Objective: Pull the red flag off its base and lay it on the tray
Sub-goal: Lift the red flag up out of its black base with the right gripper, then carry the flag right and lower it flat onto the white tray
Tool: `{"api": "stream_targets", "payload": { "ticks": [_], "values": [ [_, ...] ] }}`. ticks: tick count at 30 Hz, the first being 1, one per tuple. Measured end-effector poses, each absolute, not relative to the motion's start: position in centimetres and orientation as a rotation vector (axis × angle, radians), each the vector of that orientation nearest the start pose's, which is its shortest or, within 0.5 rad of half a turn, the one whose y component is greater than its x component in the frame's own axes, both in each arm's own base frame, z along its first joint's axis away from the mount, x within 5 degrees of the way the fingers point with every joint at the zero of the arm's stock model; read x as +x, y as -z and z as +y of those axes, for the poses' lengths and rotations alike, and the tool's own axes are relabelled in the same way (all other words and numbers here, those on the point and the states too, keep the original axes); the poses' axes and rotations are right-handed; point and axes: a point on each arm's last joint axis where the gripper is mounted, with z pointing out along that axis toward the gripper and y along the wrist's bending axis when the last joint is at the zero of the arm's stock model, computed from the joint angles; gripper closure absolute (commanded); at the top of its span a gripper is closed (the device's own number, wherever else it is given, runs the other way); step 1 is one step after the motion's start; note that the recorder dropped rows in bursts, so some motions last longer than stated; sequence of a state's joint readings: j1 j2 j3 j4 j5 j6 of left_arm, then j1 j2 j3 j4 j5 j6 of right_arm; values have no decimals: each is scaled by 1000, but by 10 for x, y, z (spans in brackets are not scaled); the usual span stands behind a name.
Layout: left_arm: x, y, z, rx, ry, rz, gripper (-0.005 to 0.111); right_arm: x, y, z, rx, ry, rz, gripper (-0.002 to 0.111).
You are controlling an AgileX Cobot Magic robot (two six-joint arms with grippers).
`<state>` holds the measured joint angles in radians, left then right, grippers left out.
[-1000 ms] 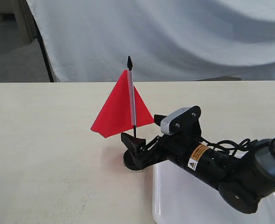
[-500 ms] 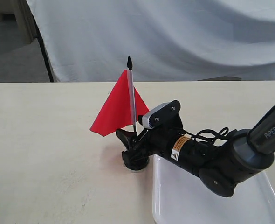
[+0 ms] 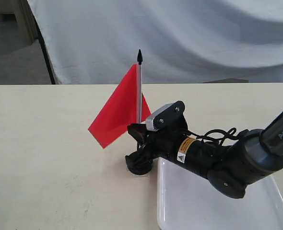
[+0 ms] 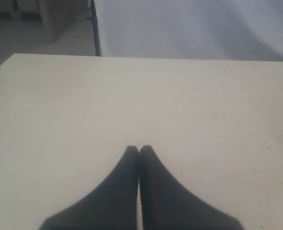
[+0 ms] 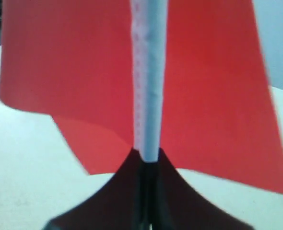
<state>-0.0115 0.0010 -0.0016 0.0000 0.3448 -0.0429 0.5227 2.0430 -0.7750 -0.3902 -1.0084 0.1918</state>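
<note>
The red flag (image 3: 117, 112) stands upright on its thin pole, black tip at the top and whitish sleeve (image 5: 148, 96) below it. My right gripper (image 3: 139, 130) is shut on the pole just under the cloth; in the right wrist view the gripper (image 5: 148, 160) clamps the sleeve's lower end, with the red flag (image 5: 74, 72) filling the background. The round black base (image 3: 139, 164) sits on the table right below the gripper. The pole's lower end is hidden. The white tray (image 3: 180, 206) lies just right of the base. My left gripper (image 4: 139, 148) is shut on nothing above bare table.
A pale wooden table (image 3: 45, 143) carries everything. A white cloth backdrop (image 3: 204, 38) hangs behind its far edge. The right arm's black body (image 3: 218, 165) stretches over the tray's far side.
The right gripper has closed in on the pole and risen, and the flag has gone up with it. The base stays on the table.
</note>
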Motion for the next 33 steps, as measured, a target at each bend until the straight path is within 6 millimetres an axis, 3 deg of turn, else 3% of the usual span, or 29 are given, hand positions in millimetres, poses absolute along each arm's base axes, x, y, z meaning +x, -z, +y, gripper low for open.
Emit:
{"api": "stream_targets", "payload": {
  "ticks": [2,5,8,12,16,20,26,33],
  "values": [
    [53,-183,-1,-29,38,1828,107,295,-134,205,-676,-690,1636,109],
    [53,-183,-1,-29,38,1828,107,282,-166,190,-437,-783,1648,109],
    [53,-183,-1,-29,38,1828,107,266,-180,169,-175,-842,1676,109],
    [53,-183,-1,-29,38,1828,107,224,-191,132,107,-906,1692,109],
    [53,-183,-1,-29,38,1828,107,172,-188,112,275,-977,1714,109],
    [53,-183,-1,-29,38,1828,107,146,-181,109,381,-1021,1744,109],
    [53,-183,-1,-29,38,1828,107,131,-174,114,573,-1045,1775,109],
    [53,-183,-1,-29,38,1828,107,129,-156,104,840,-895,1800,109]
  ]
}}
